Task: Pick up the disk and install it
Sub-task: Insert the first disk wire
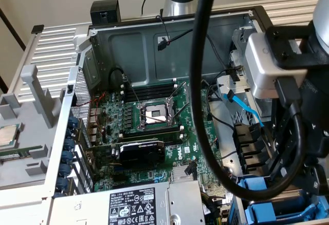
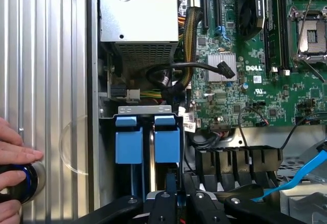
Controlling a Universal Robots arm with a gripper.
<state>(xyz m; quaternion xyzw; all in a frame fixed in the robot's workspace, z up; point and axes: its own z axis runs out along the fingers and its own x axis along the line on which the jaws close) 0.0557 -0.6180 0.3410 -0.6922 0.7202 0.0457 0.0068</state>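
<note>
Though the arm blocks much of the exterior view's right, the scene is readable. A ribbed metal desk (image 1: 51,45) carries an open computer case (image 1: 169,35). At the desk edge on the exterior view's left lies a square chip (image 1: 7,134), just beside a grey plastic bracket (image 1: 31,89) and well apart from the case. Inside the case the motherboard (image 1: 154,132) lies flat. An open socket (image 1: 154,114) is at its middle, and a black card (image 1: 141,152) sits just below the socket in the picture. A power supply (image 1: 139,207) with a black-and-white label fills the near corner of the case. Further to the exterior view's right, a thick black cable (image 1: 198,81) hangs across the case in front of the arm (image 1: 303,96), and a thin blue cable (image 1: 245,109) runs along the drive cage.

In the wrist view, two blue carriers stand side by side in a bay next to the power supply. The disk (image 2: 167,141) looks to be the carrier nearer the motherboard, upright in the bay. Its metal body is hidden, so that much is uncertain. The gripper (image 2: 171,183) is at the disk's near end with its jaws narrow, and they seem to be pinched on the carrier's edge. The other carrier (image 2: 129,141) stands just beside it, untouched. On the desk outside the case wall, a person's hand (image 2: 13,155) rests on a blue-ringed button (image 2: 23,183).
</note>
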